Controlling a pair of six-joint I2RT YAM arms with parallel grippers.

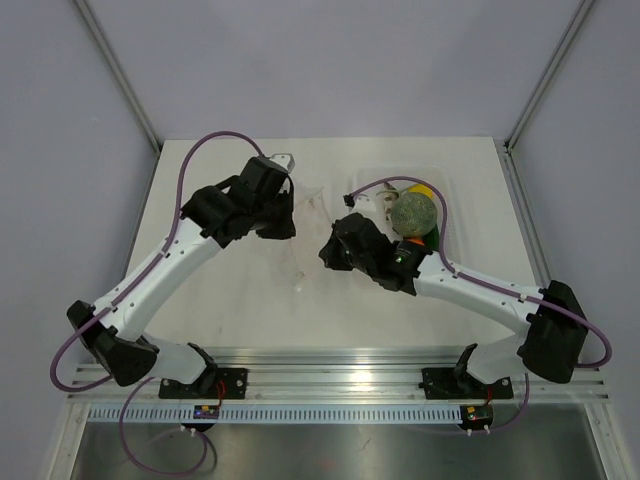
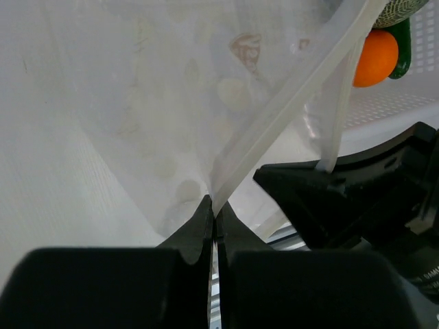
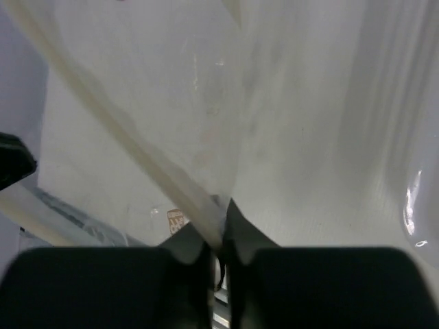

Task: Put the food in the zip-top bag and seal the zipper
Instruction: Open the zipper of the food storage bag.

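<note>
The zip-top bag [image 1: 306, 245] hangs see-through and crinkled between my two grippers above the table. My left gripper [image 1: 287, 218] is shut on the zipper [image 2: 288, 103], its jaws [image 2: 214, 207] pinching the whitish strip. My right gripper [image 1: 333, 250] is also shut on the zipper [image 3: 130, 137], jaws [image 3: 217, 218] closed on the strip. The food lies in the basket behind my right arm: a speckled green ball [image 1: 412, 210], an orange ball [image 1: 411, 243], a yellow piece [image 1: 426, 188] and a dark green cucumber [image 1: 432, 236]. The orange ball [image 2: 375, 57] and cucumber [image 2: 402, 48] also show in the left wrist view. The fish-like piece is partly in view.
The rigid white basket [image 1: 445, 180] stands at the back right of the white table [image 1: 220, 300]. My right gripper's black body [image 2: 343, 199] is close beside my left jaws. Aluminium rails [image 1: 330, 360] run along the near edge.
</note>
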